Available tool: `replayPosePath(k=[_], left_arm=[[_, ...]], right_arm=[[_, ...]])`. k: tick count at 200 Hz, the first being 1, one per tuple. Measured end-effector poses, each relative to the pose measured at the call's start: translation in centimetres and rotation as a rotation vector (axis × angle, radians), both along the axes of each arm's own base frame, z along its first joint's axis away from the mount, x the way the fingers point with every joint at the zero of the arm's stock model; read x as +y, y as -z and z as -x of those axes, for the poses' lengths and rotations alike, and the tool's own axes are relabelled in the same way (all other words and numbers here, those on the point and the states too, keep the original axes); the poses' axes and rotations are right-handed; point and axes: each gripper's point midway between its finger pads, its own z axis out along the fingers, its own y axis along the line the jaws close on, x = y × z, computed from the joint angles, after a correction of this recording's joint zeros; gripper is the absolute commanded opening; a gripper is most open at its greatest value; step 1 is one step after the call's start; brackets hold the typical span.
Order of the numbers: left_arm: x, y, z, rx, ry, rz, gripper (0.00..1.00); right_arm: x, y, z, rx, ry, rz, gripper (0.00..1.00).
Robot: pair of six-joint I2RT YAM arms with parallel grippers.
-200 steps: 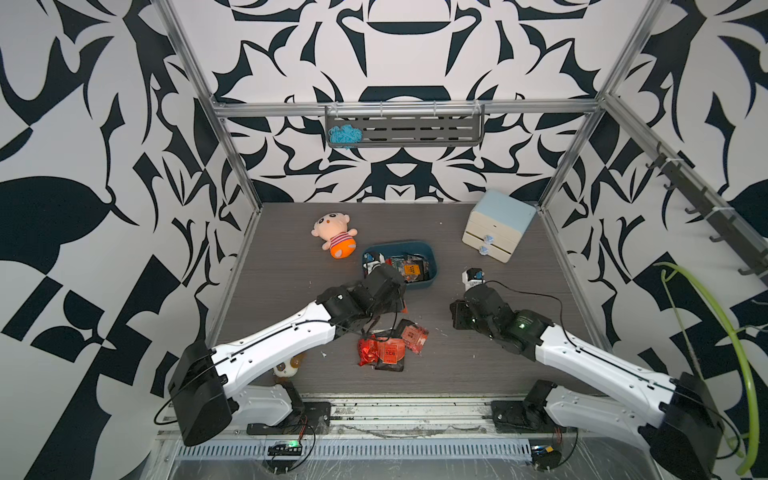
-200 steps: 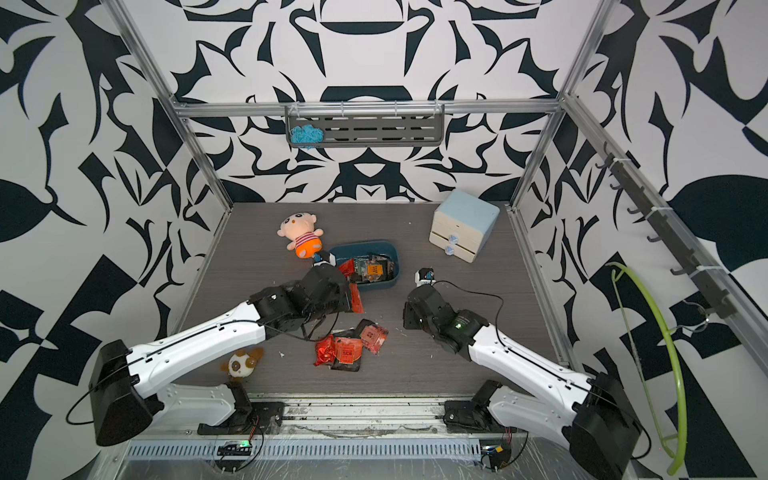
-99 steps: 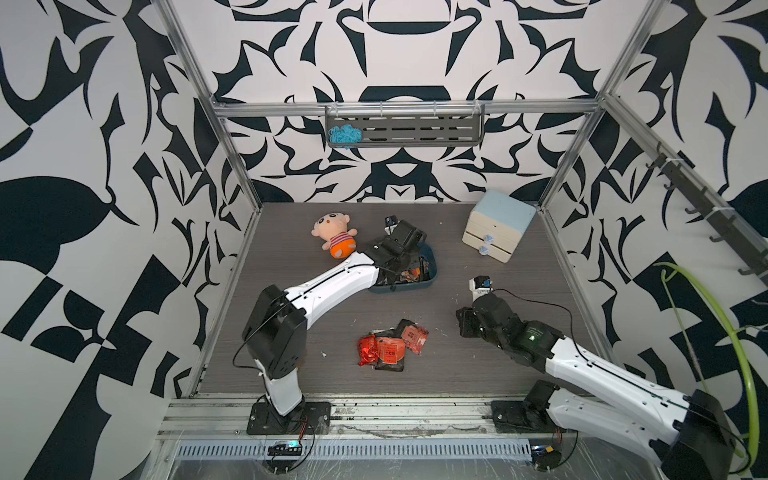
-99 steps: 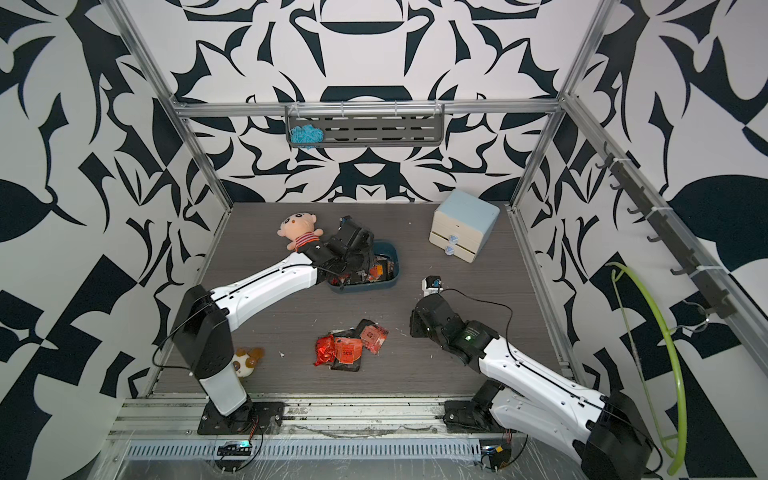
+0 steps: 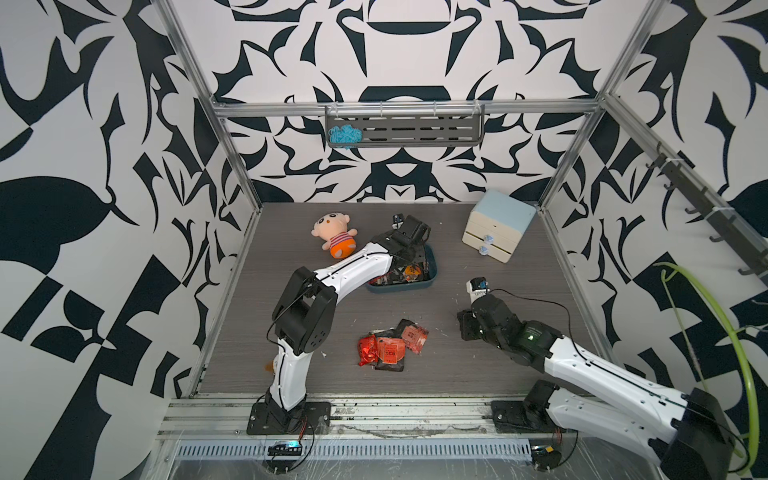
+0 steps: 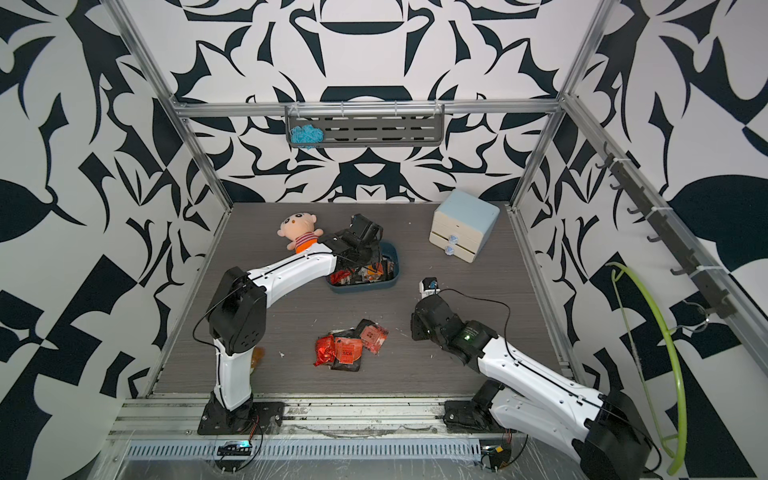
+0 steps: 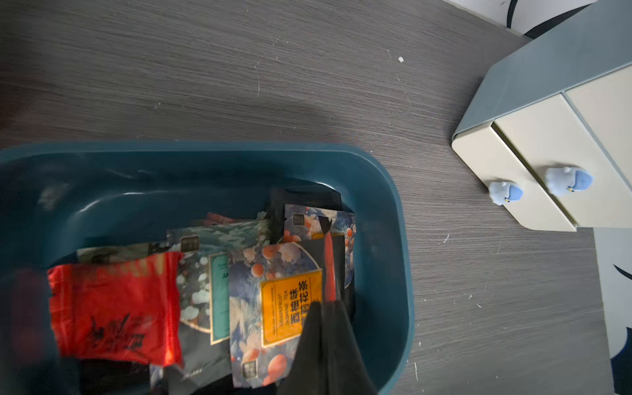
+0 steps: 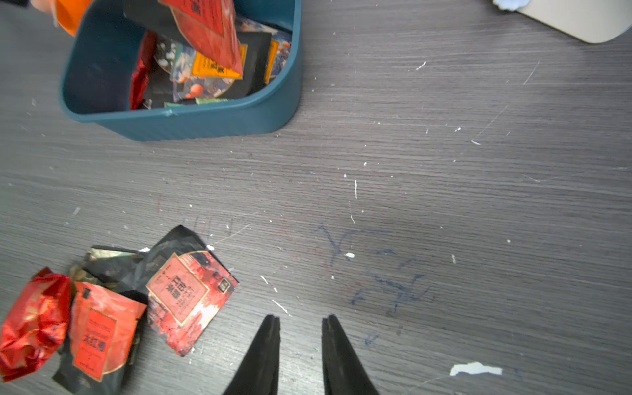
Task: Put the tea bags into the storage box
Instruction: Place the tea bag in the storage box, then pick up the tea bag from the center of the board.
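**Drop pending: red tea bag hangs over storage box**

In both top views the left gripper reaches over the storage box, probably so that a release lands inside. The loose tea bags lie heaped near the front of the desk, well apart from the box. The right gripper waits near them.

The left wrist view shows the jaws pinched on the red tea bag, seen edge-on above the stored sachets.

In the right wrist view the jaws stand narrowly apart and empty, low over bare desk just beside the heap, likely staged for the next pick.
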Motion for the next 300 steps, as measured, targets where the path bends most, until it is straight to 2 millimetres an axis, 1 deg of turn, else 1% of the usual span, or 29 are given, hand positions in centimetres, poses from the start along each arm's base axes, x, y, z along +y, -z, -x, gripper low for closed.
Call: replayPosePath(k=[27, 56, 68, 88, 107, 117, 131, 151, 166, 181, 195, 207, 221, 235, 249, 275, 300], left_arm=[[-0.4, 0.5, -0.4, 0.020, 0.006, 0.014, 0.00], [-0.3, 1.2, -0.4, 0.050, 0.005, 0.022, 0.00], [-0.1, 1.4, -0.4, 0.058, 0.003, 0.022, 0.08], [0.1, 1.5, -0.3, 0.061, 0.003, 0.017, 0.28], [0.8, 1.7, 0.2, 0.064, 0.000, -0.001, 0.39], [1.5, 1.7, 0.6, 0.067, -0.013, -0.011, 0.41], [2.6, 1.1, 1.3, 0.057, -0.021, -0.032, 0.41], [4.4, -0.8, 2.6, 0.036, -0.036, -0.045, 0.39], [5.5, -2.6, 3.8, 0.014, -0.038, -0.032, 0.37], [6.3, -4.4, 5.6, -0.008, -0.028, -0.008, 0.34], [6.6, -5.3, 7.5, -0.013, -0.013, 0.011, 0.30], [6.4, -5.4, 9.5, 0.006, 0.019, 0.041, 0.27], [6.1, -4.5, 12.2, 0.046, 0.060, 0.069, 0.26], [6.1, -3.1, 15.1, 0.093, 0.098, 0.071, 0.26], [5.9, -1.9, 17.3, 0.129, 0.129, 0.067, 0.23], [5.2, -0.2, 20.0, 0.183, 0.160, 0.055, 0.19], [4.9, 2.0, 21.4, 0.234, 0.165, 0.040, 0.13]], right_arm=[[0.1, 0.7, -0.1, 0.019, -0.009, 0.027, 0.27], [0.2, 1.0, -0.1, 0.032, -0.018, 0.041, 0.28], [0.3, 1.0, -0.1, 0.037, -0.024, 0.041, 0.30], [0.7, 1.0, 0.0, 0.050, -0.037, 0.033, 0.31], [1.2, 1.4, 0.1, 0.078, -0.050, 0.031, 0.32], [1.4, 1.5, 0.1, 0.094, -0.054, 0.033, 0.32], [1.7, 1.8, 0.2, 0.116, -0.058, 0.034, 0.32], [2.0, 2.2, 0.4, 0.144, -0.060, 0.023, 0.32], [2.2, 2.2, 0.7, 0.158, -0.063, 0.009, 0.32], [2.5, 2.2, 0.9, 0.173, -0.063, -0.011, 0.34], [2.7, 2.3, 1.0, 0.189, -0.062, -0.026, 0.38], [2.9, 2.5, 1.0, 0.204, -0.050, -0.039, 0.45], [3.2, 2.8, 1.0, 0.228, -0.043, -0.047, 0.46], [3.6, 3.1, 1.1, 0.251, -0.042, -0.054, 0.46], [4.0, 3.4, 1.1, 0.269, -0.043, -0.068, 0.46], [4.5, 4.1, 1.3, 0.304, -0.050, -0.080, 0.43], [5.1, 4.8, 1.4, 0.333, -0.051, -0.093, 0.41]])
